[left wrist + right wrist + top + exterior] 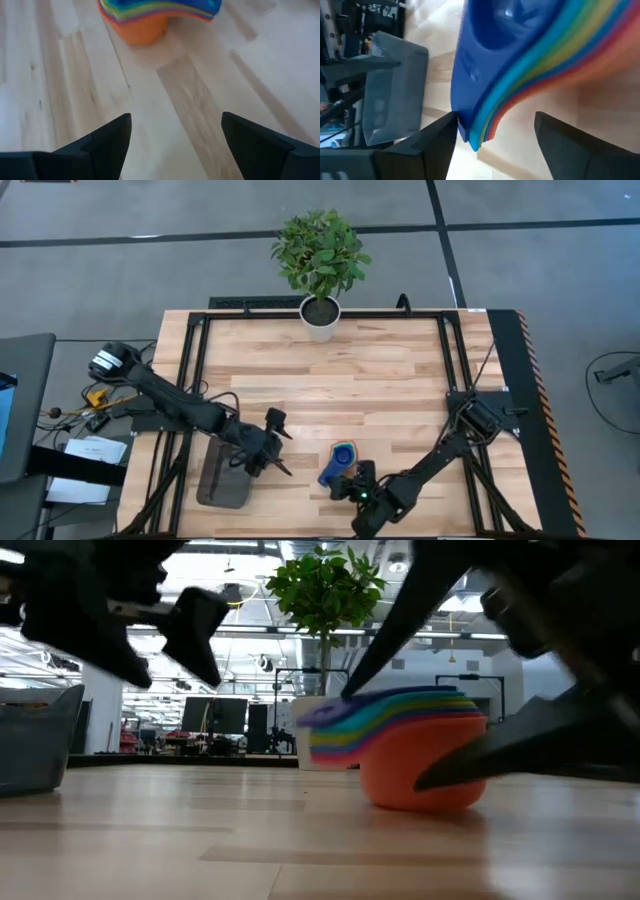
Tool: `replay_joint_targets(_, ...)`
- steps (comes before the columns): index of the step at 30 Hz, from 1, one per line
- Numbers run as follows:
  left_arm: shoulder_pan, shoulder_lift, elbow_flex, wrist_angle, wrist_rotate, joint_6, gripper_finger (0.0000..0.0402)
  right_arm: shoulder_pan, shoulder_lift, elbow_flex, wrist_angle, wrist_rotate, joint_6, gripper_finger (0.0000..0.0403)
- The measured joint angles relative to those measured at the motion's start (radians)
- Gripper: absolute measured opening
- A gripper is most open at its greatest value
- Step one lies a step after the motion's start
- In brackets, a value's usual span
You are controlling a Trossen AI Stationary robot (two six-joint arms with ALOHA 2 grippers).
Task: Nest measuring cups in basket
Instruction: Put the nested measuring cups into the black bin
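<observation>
Nested measuring cups [340, 459] stand as one stack, orange at the bottom and blue on top, on the bare desk [330, 380] near its front edge, outside the basket [223, 478], which sits toward the front-left corner. The right gripper [350, 483], jaws spread, straddles the stack's fanned handles without clamping them. The left gripper [277, 448], released and empty, hovers between basket and stack. A potted plant [320, 260] stands at the desk's back edge.

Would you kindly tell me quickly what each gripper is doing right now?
Left gripper: open, holding nothing.
Right gripper: open around the nested measuring cups' handles.
</observation>
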Motion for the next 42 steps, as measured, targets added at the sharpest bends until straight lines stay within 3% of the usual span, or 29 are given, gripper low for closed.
replay_joint_targets(10, 0.011, 0.075, 0.000, 0.015, 0.001, 0.015, 0.0300, -0.026, 0.037, 0.002, 0.103, 0.010, -0.032, 0.0341)
replay_joint_targets(20, 0.010, 0.075, 0.000, 0.142, 0.174, 0.018, 0.0300, -0.025, 0.043, 0.001, 0.112, 0.072, -0.032, 0.0330)
replay_joint_targets(31, 0.010, 0.075, 0.000, 0.193, 0.174, -0.021, 0.0300, -0.030, 0.043, 0.001, 0.114, 0.202, -0.022, 0.0326)
replay_joint_targets(42, 0.010, 0.075, 0.000, 0.184, 0.172, -0.033, 0.0300, -0.051, 0.043, 0.001, 0.119, 0.211, -0.030, 0.0304)
